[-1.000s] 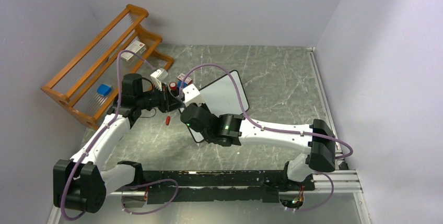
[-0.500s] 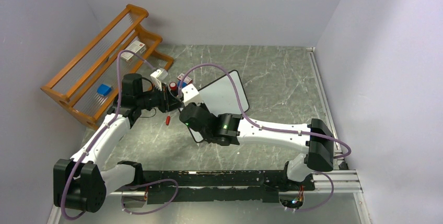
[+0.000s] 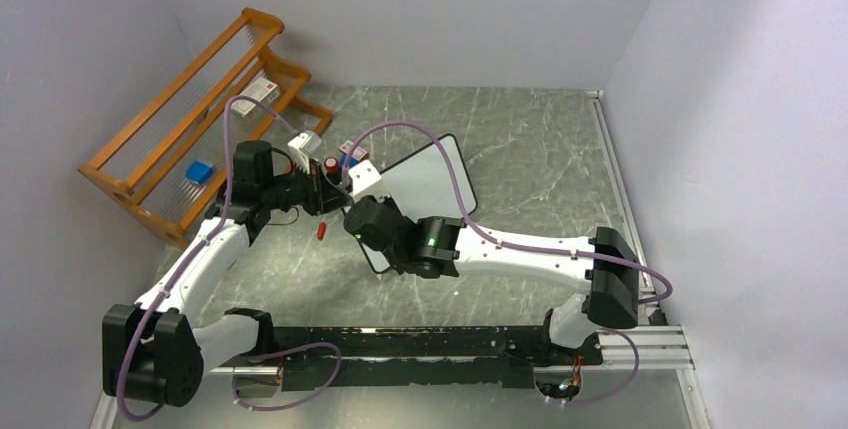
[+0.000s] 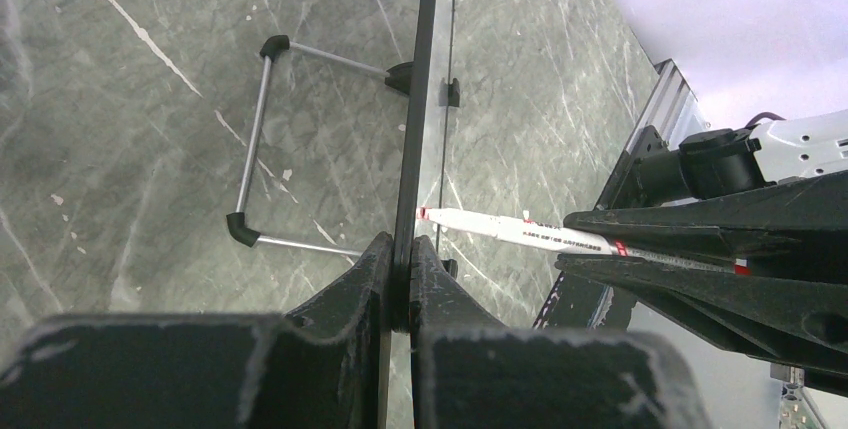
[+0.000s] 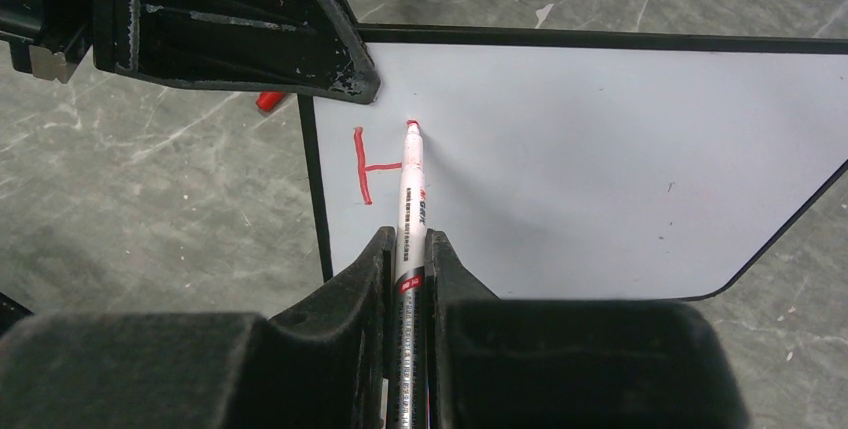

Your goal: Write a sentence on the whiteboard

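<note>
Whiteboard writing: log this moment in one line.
left tool shut on whiteboard edge | right tool shut on red marker | sentence: partial H only

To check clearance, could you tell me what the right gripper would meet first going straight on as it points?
Probably the whiteboard: the marker in the right gripper points at its face, tip at or just off it.

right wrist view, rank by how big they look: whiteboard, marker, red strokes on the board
1. whiteboard
2. marker, though nearness to the camera inflates it
3. red strokes, clearly smallest
</note>
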